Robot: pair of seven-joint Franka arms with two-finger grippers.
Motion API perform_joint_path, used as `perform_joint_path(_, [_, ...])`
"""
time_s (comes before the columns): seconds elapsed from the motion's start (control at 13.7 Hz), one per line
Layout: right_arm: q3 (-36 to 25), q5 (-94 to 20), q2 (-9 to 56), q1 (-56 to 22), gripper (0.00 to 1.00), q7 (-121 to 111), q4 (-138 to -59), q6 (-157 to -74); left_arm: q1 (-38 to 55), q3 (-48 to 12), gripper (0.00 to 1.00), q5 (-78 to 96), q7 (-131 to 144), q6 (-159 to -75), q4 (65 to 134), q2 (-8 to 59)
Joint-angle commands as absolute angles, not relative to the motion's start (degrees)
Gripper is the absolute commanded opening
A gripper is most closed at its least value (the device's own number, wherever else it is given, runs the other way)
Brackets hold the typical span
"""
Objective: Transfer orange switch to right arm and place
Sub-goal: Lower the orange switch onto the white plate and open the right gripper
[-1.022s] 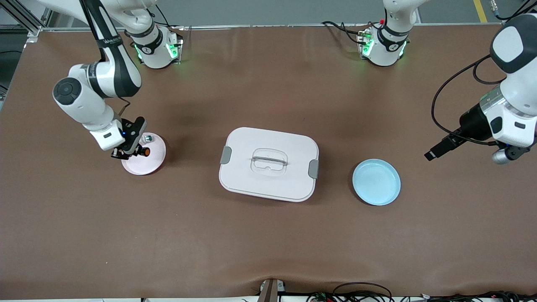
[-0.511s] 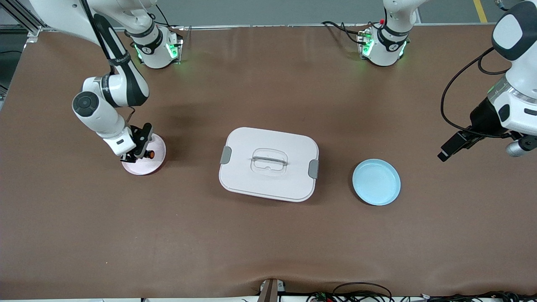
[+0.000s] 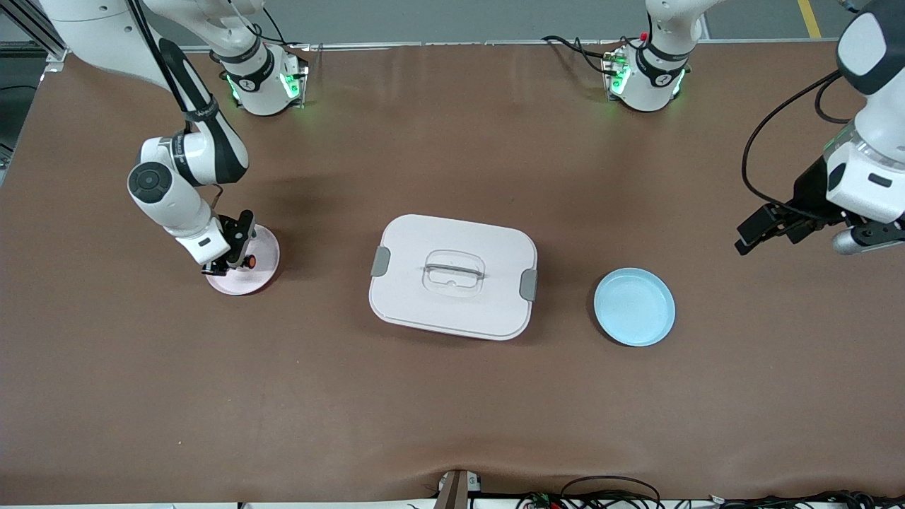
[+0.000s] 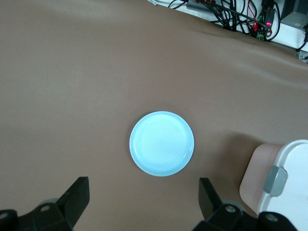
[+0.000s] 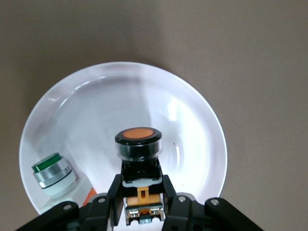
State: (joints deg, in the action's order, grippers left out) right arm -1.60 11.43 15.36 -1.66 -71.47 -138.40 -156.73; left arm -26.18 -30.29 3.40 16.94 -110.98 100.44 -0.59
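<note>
Fingers [image 5: 144, 192] of the right gripper [image 3: 230, 260] are pinching the small black-bodied orange switch [image 5: 139, 154] by its base, holding it just over the pale pink round plate [image 3: 247, 279] at the right arm's end of the brown bench [image 3: 452, 410], with a whitish green-capped button part [image 5: 52, 174] lying on that plate beside it. Nearer the middle, the white lidded rectangular box [image 3: 453, 276] is sitting between the pink plate and the light blue round plate [image 3: 634, 306]. Spread fingers [image 4: 77, 195] of the left gripper [image 3: 767, 230] are hanging in the air over bare bench near the blue plate, at the left arm's end.
</note>
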Motion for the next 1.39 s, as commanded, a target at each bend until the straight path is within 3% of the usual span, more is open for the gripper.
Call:
perform_joint_path(0.0, [-0.8,12.8,15.7,-0.4,0.00,-72.1,-138.6,-157.9,-26.8,-30.8,1.00,2.4,16.2,-106.2,97.0,-1.5])
perform_joint_path(0.37, [-0.8,12.9,19.5,-0.4,0.00,-72.1,-138.4,-163.2,-25.5,-30.1,1.00,2.6,16.2,-105.2,96.2,-1.5])
perform_joint_path(0.44, [-0.8,12.9,19.5,-0.4,0.00,-72.1,-138.4,-163.2,-23.2,-27.9,1.00,2.6,16.2,-105.2,96.2,-1.5])
perform_joint_path(0.66, [-0.8,12.9,19.5,-0.4,0.00,-71.8,-138.2,-163.0,-8.0,-12.7,1.00,2.5,16.2,-103.8,96.2,-1.5])
perform_joint_path(0.73, [-0.8,12.9,19.5,-0.4,0.28,-71.0,-138.0,-162.9,-4.3,-9.1,1.00,2.5,16.3,-102.9,96.2,-1.5])
perform_joint_path(0.8, [-0.7,12.8,19.5,-0.4,0.99,-70.9,-137.6,-162.6,-2.0,-6.9,1.00,2.5,16.3,-102.8,96.2,-1.5])
perform_joint_path(1.31, [-0.7,12.8,18.6,0.3,1.00,-71.1,-134.7,-157.7,0.9,-4.0,1.00,2.4,16.3,-102.6,96.2,-2.1])
